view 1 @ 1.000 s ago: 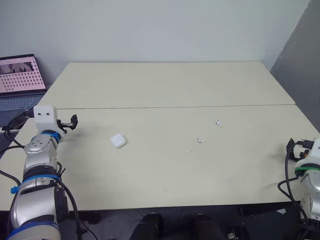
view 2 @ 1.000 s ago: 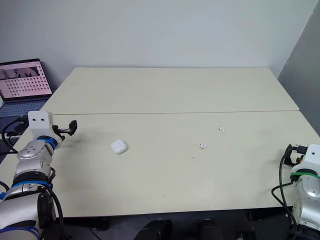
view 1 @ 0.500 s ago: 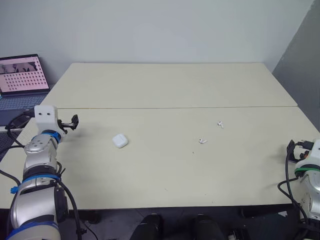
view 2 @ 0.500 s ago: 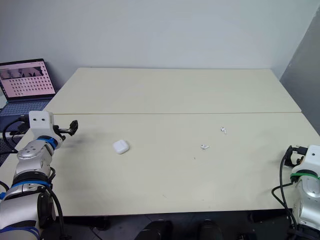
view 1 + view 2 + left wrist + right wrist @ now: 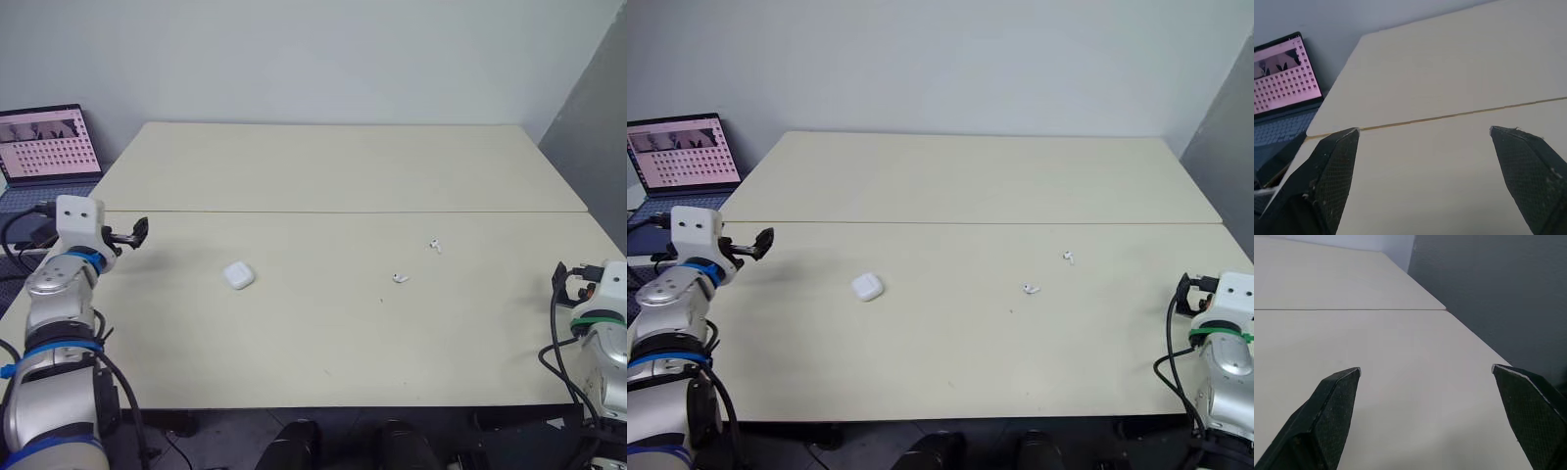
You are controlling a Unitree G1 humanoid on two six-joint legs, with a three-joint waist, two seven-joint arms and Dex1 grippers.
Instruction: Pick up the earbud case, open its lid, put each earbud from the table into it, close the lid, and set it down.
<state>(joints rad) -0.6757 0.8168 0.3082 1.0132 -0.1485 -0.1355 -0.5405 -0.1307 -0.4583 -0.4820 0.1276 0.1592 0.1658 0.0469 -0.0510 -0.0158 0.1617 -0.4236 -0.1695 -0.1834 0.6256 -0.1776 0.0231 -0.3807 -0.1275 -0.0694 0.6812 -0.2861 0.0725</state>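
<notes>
The open left gripper [image 5: 137,231] must first go right to grab the earbud case [image 5: 238,275]; the right gripper [image 5: 1425,369] is open too.

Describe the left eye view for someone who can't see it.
A white earbud case lies on a pale table, with two small white earbuds to its right. The left gripper is near the table's left edge, the right gripper at its right edge; an open laptop stands beyond the left side.

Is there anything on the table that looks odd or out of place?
Nothing stands out. The earbud case lies on the table, with one earbud and the other earbud loose to its right.
</notes>
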